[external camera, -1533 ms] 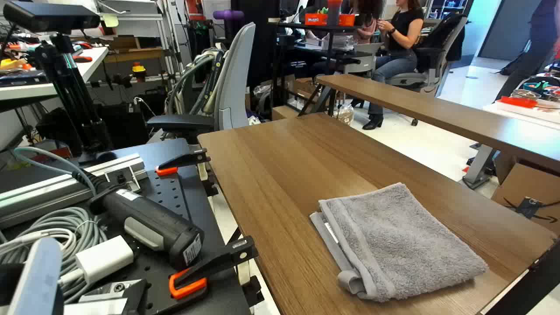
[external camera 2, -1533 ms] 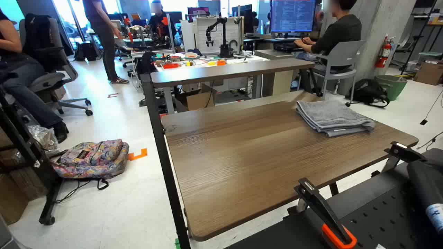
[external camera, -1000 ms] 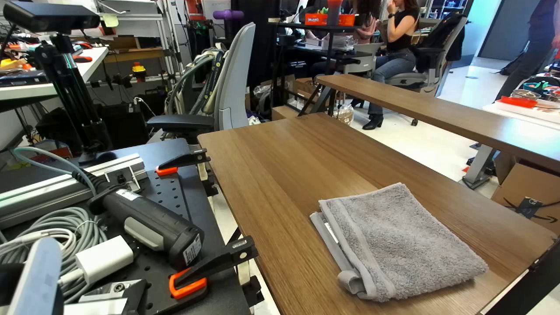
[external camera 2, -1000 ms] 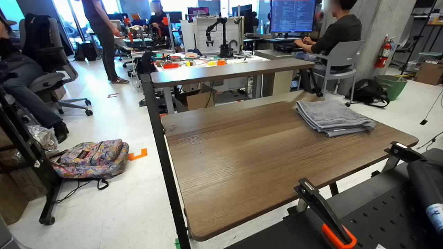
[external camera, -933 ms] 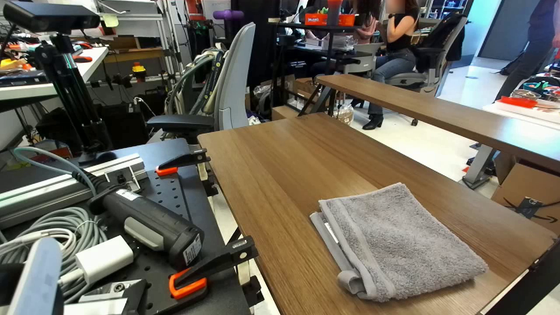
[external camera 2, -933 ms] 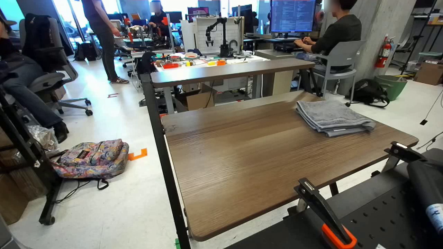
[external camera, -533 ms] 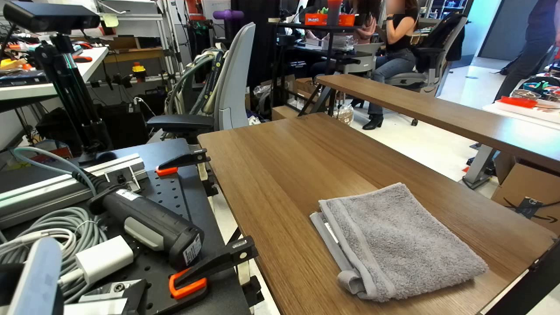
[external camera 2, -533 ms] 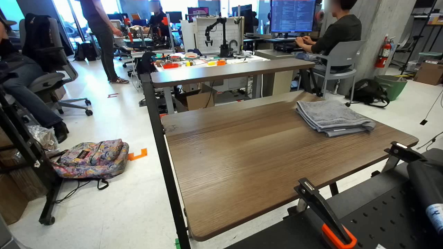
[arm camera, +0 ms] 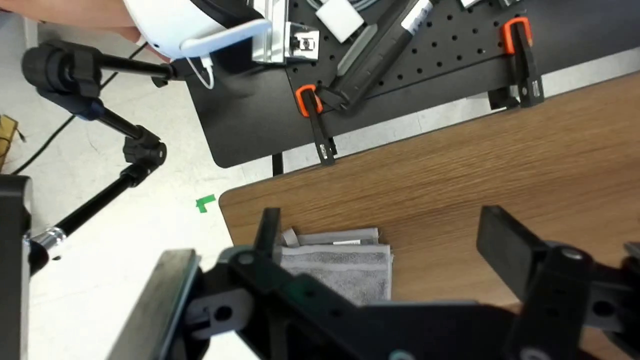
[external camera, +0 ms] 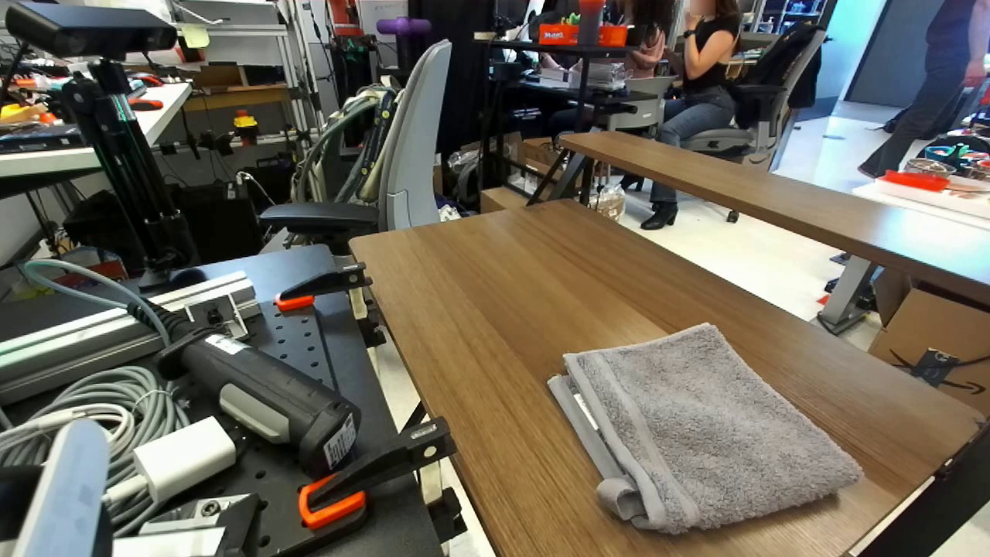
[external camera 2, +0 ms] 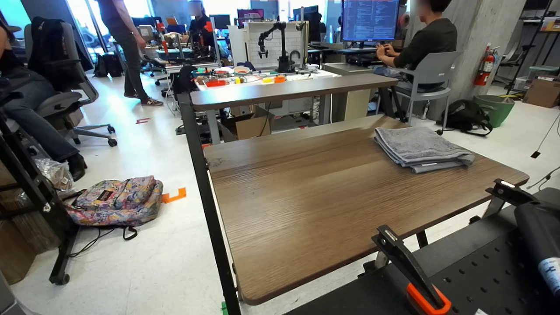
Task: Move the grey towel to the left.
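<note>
Gaping empty, your gripper [arm camera: 384,232] seemingly faces the whole leftward move: the grey towel [external camera: 719,433] lies lower right in an exterior view.

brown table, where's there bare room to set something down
The widest bare patch on the brown table lies between the grey towel and the black post. A narrower strip separates the towel from the edge facing the black bench. That bench is crowded around the metal rail, coiled cable, white adapter and black tool.
</note>
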